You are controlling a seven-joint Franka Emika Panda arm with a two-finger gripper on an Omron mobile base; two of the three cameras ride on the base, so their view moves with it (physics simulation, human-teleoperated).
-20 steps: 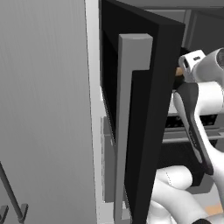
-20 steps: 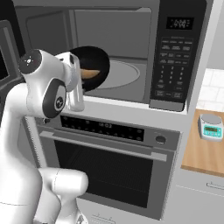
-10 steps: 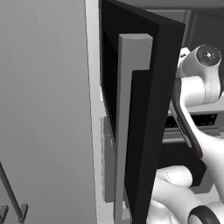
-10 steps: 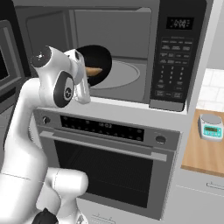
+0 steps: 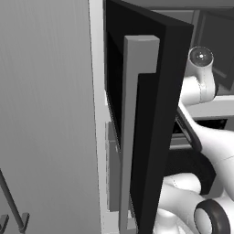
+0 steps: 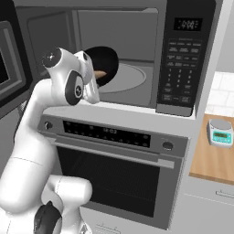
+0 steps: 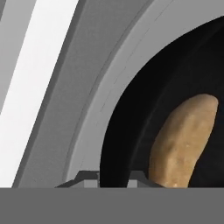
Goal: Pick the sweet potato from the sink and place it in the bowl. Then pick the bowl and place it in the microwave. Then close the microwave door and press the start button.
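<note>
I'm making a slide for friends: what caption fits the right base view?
White robot arm carries the black bowl with the sweet potato into the open microwave, above the oven.

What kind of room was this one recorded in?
A rendered home kitchen, most likely: a built-in microwave stands open above an oven, with a wooden counter holding a small kitchen scale to the right.

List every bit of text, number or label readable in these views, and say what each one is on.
None reads legibly.
Microwave clock display: pale digits, too blurred to read.
Microwave keypad: rows of button labels, too small.
Oven control strip: faint markings, unreadable.
Kitchen scale on the wooden counter: greenish screen, no digits discernible.
</note>
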